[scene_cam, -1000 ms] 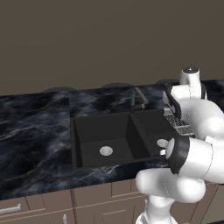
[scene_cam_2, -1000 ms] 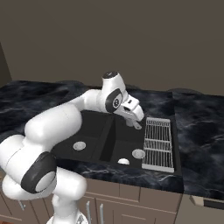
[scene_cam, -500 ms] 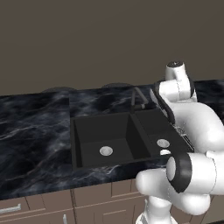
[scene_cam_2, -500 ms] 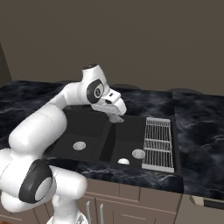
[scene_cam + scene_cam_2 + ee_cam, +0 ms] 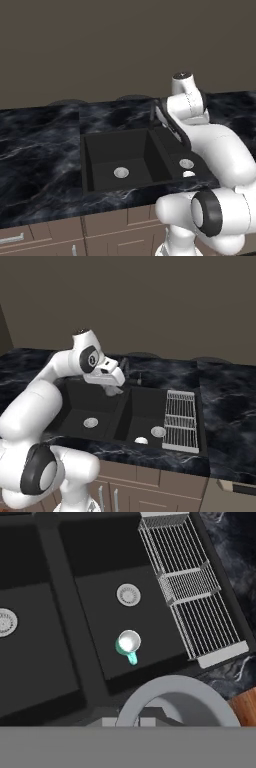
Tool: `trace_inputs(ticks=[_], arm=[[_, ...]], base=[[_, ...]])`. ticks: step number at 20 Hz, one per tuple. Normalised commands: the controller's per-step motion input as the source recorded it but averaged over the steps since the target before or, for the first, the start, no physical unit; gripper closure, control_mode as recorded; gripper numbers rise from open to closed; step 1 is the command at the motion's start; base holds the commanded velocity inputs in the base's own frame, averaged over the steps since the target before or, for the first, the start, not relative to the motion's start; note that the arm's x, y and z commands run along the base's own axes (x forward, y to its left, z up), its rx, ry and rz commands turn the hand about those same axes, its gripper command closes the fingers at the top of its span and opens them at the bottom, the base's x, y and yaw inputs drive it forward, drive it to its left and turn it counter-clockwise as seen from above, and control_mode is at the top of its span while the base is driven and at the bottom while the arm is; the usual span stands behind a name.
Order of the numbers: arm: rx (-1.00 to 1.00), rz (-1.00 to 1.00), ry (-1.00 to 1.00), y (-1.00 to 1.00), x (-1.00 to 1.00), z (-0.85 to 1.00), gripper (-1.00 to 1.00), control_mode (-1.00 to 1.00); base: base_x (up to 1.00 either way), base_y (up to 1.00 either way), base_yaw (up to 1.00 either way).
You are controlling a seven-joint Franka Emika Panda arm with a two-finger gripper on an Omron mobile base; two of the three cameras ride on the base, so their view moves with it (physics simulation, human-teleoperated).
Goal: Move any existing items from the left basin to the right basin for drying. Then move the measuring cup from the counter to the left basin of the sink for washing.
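The arm has swung leftward from over the wire rack (image 5: 181, 420) toward the sink's divider, leaving the teal mug (image 5: 128, 645) standing in the right basin (image 5: 150, 619) near its front edge; the first step looks done. The gripper (image 5: 114, 389) is closed on the grey measuring cup, well above the mug.

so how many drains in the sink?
2. One round silver drain sits in the floor of the left basin, one drain in the right basin, just above the teal mug in the hand view.
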Motion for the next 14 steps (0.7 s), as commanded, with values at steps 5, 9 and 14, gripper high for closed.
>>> trace_inputs(ticks=[5, 9, 14], arm=[[0.0, 0.1, 0.0, 0.68, -0.05, -0.15, 1.0, -1.0], [0.0, 0.11, 0.0, 0.68, 0.0, -0.36, 1.0, -1.0], [0.02, 0.13, 0.0, 0.61, 0.01, -0.57, 1.0, -1.0]], base=[[0.0, 0.0, 0.0], [0.0, 0.0, 0.0], [0.0, 0.0, 0.0]])
